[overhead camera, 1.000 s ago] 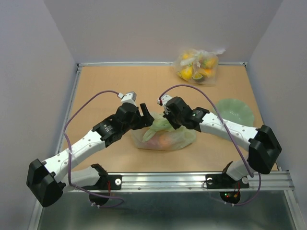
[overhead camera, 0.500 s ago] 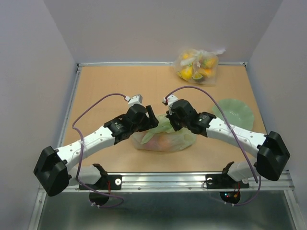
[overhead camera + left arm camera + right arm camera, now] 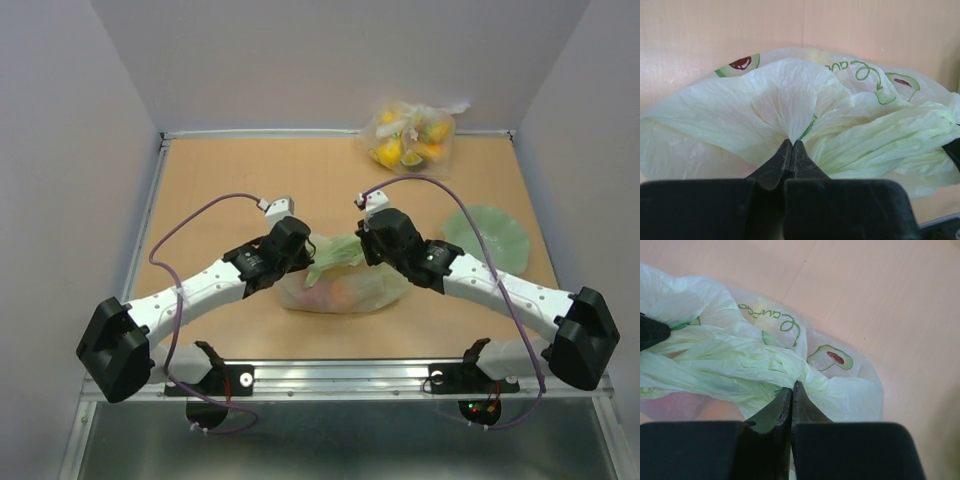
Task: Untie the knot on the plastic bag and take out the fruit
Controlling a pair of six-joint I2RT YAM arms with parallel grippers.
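The pale green plastic bag (image 3: pixel 345 288) lies on the table between both arms. It carries avocado prints (image 3: pixel 832 358). Fruit (image 3: pixel 335 293) shows only as orange-pink shapes through the film. The twisted handle strands of the knot (image 3: pixel 336 254) stretch between the two grippers; I cannot tell how tightly it is tied. My left gripper (image 3: pixel 309 256) is shut, its tips (image 3: pixel 791 143) pinching a gathered fold of the bag (image 3: pixel 790 100). My right gripper (image 3: pixel 362 250) is shut too, its tips (image 3: pixel 792 385) pinching the bunched strand (image 3: pixel 740 365) from the other side.
A clear bag (image 3: pixel 411 135) with yellow fruit sits at the back wall. A pale green plate (image 3: pixel 490 236) lies on the table beyond the right arm. Grey walls close in the table on three sides.
The left gripper moved right onto the bag's top and closed on the film. The right arm rose slightly, still holding its strand; the bunched handles now stretch between both.
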